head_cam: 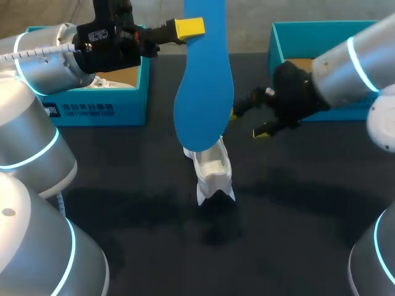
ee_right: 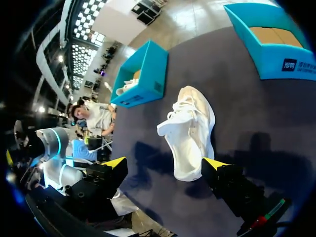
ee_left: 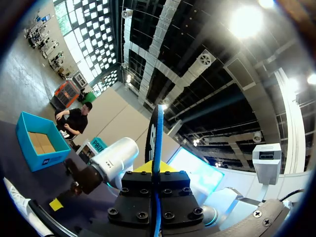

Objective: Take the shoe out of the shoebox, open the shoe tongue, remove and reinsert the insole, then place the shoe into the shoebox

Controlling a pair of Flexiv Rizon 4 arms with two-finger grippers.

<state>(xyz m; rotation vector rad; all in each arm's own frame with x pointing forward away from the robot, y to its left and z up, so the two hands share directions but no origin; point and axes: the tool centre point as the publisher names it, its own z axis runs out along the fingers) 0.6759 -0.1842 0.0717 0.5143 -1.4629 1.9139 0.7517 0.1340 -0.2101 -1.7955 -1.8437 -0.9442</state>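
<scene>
My left gripper [head_cam: 190, 28] is raised over the table's middle, shut on the upper end of a blue insole [head_cam: 203, 80] that hangs down toward the shoe. In the left wrist view the insole [ee_left: 155, 140] shows edge-on, pinched between the fingers of that gripper [ee_left: 155, 170]. The white shoe [head_cam: 213, 169] stands on the dark table below the insole's lower end. My right gripper [head_cam: 248, 122] hovers just right of the insole, open and holding nothing. In the right wrist view the shoe [ee_right: 190, 131] lies ahead of the wide-open right gripper [ee_right: 165, 165], apart from both fingers.
A teal shoebox [head_cam: 99, 105] at the back left holds another white shoe [ee_right: 127, 85]. A second teal shoebox [head_cam: 271, 43] stands at the back right behind my right arm, showing its cardboard floor [ee_right: 274, 35]. Dark tabletop [head_cam: 296, 203] spreads around the shoe.
</scene>
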